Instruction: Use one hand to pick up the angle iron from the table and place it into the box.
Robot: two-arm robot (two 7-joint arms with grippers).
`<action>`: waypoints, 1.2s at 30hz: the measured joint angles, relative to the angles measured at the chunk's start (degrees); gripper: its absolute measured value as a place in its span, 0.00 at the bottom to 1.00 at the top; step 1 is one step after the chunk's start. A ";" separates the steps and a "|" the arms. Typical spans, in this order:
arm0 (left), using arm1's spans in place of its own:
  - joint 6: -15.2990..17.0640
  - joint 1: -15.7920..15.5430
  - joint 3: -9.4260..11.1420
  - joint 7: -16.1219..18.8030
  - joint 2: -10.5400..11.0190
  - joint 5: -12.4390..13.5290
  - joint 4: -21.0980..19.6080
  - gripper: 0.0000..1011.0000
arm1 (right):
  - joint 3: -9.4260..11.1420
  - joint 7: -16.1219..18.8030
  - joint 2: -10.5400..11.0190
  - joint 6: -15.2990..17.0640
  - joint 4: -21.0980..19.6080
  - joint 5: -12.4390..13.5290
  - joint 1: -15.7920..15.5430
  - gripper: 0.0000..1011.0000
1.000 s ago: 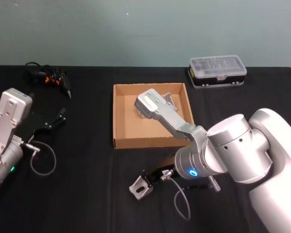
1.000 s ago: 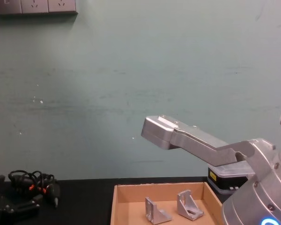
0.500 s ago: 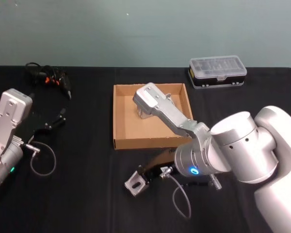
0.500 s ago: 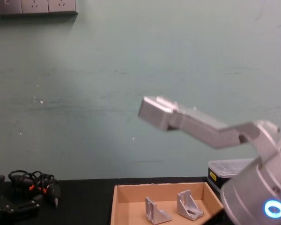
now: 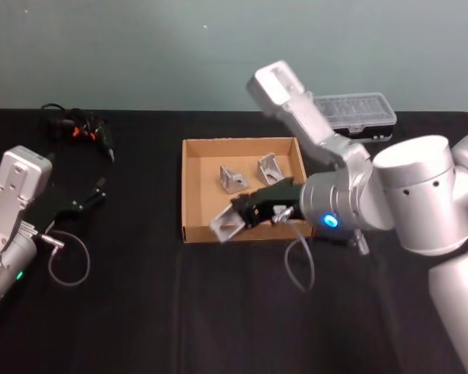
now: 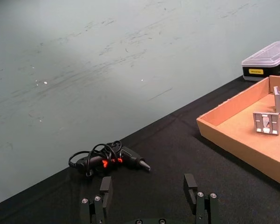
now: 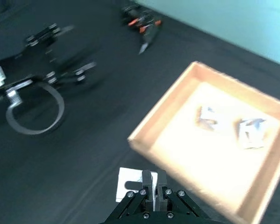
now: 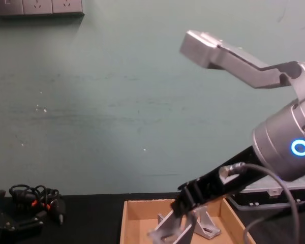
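Over the box's [image 5: 189, 187] near-left corner in the head view, the right gripper [image 5: 235, 217] pinches the iron [image 5: 225, 225], so release lies farther in and to the right; left gripper [image 5: 93, 192] sits parked, spread, well left. Right wrist view: iron [image 7: 132, 183] just outside the box's [image 7: 151, 116] near wall. Chest view: iron [image 8: 168, 233] above the floor, beside two brackets [image 8: 206, 223]

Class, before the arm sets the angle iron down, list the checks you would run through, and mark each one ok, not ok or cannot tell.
1. Right gripper shut on the angle iron: ok.
2. Angle iron lifted off the table: ok.
3. Angle iron fully over the box floor: not ok, it hangs at the near wall.
4. Free floor beside the two brackets already inside: ok.
5. Left gripper parked away from the box: ok.
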 joint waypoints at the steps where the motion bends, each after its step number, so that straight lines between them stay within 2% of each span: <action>1: 0.00 0.00 0.00 0.00 0.00 0.00 0.00 0.99 | 0.89 -0.49 -0.53 -0.48 1.07 -0.19 0.40 0.06; 8: 0.00 0.00 0.00 0.00 0.00 0.00 0.00 0.99 | 4.69 -3.36 -2.70 -3.40 6.20 -1.47 1.85 0.06; 13: 0.00 0.00 0.00 0.00 0.00 0.00 0.00 0.99 | 5.68 -5.01 -3.55 -6.30 8.80 -2.84 2.21 0.06; 17: 0.00 0.00 0.00 0.01 0.00 0.00 0.00 0.99 | 5.80 -5.61 -3.78 -8.69 9.83 -3.53 2.03 0.06; 25: 0.00 0.00 0.00 0.00 0.00 0.00 0.00 0.99 | 5.52 -7.12 -3.80 -16.45 12.74 -4.63 0.75 0.06; 28: 0.00 0.00 0.00 0.00 0.00 0.00 0.00 0.99 | 5.38 -7.53 -3.74 -18.33 13.63 -4.75 0.58 0.06; 36: 0.00 0.00 0.00 0.00 0.00 0.00 0.00 0.99 | 4.05 -9.16 -3.29 -23.88 17.65 -5.83 1.00 0.06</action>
